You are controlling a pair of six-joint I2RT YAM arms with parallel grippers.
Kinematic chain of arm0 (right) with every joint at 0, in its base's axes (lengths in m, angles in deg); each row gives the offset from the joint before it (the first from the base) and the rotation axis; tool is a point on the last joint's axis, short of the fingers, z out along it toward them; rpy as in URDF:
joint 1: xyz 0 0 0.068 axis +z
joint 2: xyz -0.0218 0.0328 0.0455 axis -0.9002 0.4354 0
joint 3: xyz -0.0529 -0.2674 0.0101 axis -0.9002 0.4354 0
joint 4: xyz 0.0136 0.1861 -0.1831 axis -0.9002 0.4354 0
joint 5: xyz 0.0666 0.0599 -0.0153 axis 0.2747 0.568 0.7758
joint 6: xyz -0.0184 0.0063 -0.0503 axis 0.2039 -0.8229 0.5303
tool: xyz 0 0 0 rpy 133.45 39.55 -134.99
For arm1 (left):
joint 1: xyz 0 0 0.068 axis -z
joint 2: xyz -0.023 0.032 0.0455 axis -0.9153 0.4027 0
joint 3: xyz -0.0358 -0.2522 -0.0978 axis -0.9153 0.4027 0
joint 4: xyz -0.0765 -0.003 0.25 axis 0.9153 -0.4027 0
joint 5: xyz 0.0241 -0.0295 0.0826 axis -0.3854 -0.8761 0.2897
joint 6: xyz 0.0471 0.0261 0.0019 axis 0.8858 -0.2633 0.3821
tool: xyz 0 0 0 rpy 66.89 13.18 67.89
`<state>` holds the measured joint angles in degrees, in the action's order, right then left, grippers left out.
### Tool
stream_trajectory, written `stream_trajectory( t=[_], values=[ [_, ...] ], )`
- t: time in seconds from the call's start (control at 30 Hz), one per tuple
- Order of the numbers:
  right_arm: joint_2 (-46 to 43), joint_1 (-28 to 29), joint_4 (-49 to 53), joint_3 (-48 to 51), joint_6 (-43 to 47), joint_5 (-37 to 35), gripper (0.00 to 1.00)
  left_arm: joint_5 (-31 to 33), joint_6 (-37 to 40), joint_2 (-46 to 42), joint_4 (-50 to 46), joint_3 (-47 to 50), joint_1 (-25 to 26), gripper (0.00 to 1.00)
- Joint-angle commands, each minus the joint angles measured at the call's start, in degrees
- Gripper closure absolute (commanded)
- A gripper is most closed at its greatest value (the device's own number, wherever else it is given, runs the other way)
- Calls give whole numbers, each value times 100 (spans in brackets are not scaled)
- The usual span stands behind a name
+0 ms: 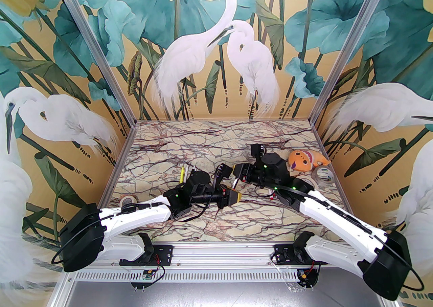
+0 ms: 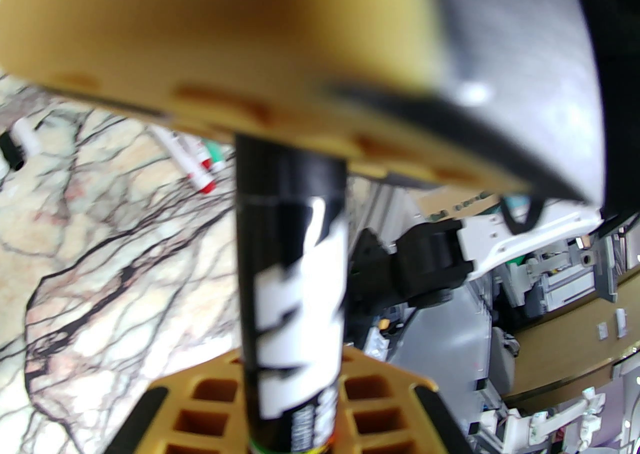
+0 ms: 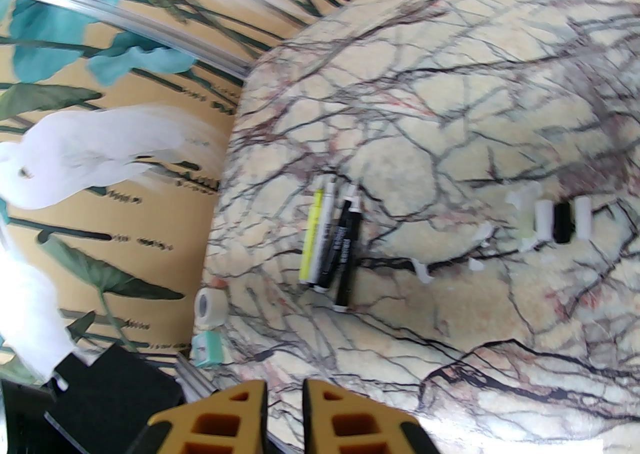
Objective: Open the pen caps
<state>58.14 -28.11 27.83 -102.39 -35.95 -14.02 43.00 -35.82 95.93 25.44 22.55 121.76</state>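
My left gripper (image 1: 233, 195) is shut across a black pen with white lettering (image 2: 292, 292), its yellow fingers (image 2: 225, 41) on either side of the barrel. The pen's black top end, where a cap sits, runs up under a finger of my right gripper. My right gripper (image 3: 282, 407) is closed on the top end of the same pen. Loose pen caps lie in a row on the marble: white (image 3: 542, 222), black (image 3: 562, 221) and white (image 3: 582, 218). A yellow pen (image 3: 311, 237), a grey one (image 3: 325, 237) and a black one (image 3: 346, 254) lie side by side.
Red-capped pens (image 2: 200, 176) lie behind the held pen. An orange fish toy (image 1: 304, 161) and a clear tape roll (image 1: 323, 175) sit at the right. A white tape roll (image 3: 207, 307) and a mint-green object (image 3: 207, 349) rest by the left wall.
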Motion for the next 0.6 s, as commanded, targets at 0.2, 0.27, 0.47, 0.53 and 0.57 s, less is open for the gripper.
stream_trajectory(
  t=[0.2, 0.27, 0.47, 0.53, 0.57],
  values=[
    [-254, -645, -1024, 275, 558, 240, 92, -563, -96, -126, -118, 266, 22, 100],
    [-273, -652, -939, 274, 562, 185, 92, -530, -95, -94, -127, 274, 22, 100],
    [-217, -653, 348, -65, 433, -954, 93, -169, 35, -37, -495, 181, 26, 100],
    [-166, -649, 686, -157, 388, -1289, 93, -27, 95, -54, -611, 147, 30, 100],
    [-131, -654, 774, -173, 388, -1380, 93, 22, 123, -56, -667, 128, 29, 100]
  ],
)
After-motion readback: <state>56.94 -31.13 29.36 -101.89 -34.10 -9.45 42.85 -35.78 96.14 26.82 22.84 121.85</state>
